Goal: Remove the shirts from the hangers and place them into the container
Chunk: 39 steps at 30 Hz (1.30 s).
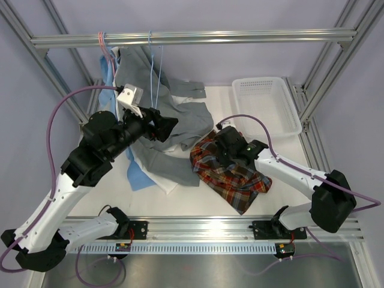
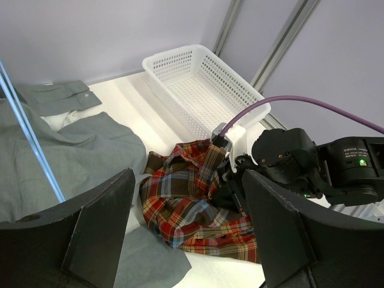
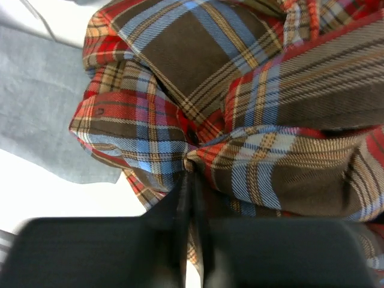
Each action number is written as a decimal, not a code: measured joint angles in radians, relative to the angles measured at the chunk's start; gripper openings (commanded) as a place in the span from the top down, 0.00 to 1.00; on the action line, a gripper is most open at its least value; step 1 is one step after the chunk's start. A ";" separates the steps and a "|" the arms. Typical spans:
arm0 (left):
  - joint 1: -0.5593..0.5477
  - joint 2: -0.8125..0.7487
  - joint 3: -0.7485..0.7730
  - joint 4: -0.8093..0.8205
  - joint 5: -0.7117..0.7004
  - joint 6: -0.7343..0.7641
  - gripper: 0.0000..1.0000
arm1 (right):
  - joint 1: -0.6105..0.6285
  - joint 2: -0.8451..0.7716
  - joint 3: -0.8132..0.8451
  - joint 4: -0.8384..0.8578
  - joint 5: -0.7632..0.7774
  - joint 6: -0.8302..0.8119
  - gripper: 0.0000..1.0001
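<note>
Just beside the white basket (image 1: 266, 103), off its near left corner, the plaid shirt (image 1: 231, 174) lies crumpled on the worktop (image 1: 198, 201), outside the basket, with the right pincer (image 3: 192, 177) closed on a bunched fold of it. Farther left of the basket, the grey shirt (image 1: 174, 114) spreads over the worktop with the wires of a light blue hanger (image 1: 152, 48) running down to it. The left pincer (image 2: 187, 198) hovers there with its jaws wide apart, holding nothing.
</note>
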<state>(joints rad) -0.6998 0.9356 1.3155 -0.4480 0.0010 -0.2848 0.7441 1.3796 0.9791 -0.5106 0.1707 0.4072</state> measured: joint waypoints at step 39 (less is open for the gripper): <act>0.000 0.002 0.000 -0.001 0.026 0.001 0.21 | 0.146 0.298 0.031 0.104 -0.098 -0.075 0.04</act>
<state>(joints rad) -0.7002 0.9379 1.3155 -0.4492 0.0269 -0.2840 0.8898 1.6779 1.0103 -0.4065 0.0723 0.3325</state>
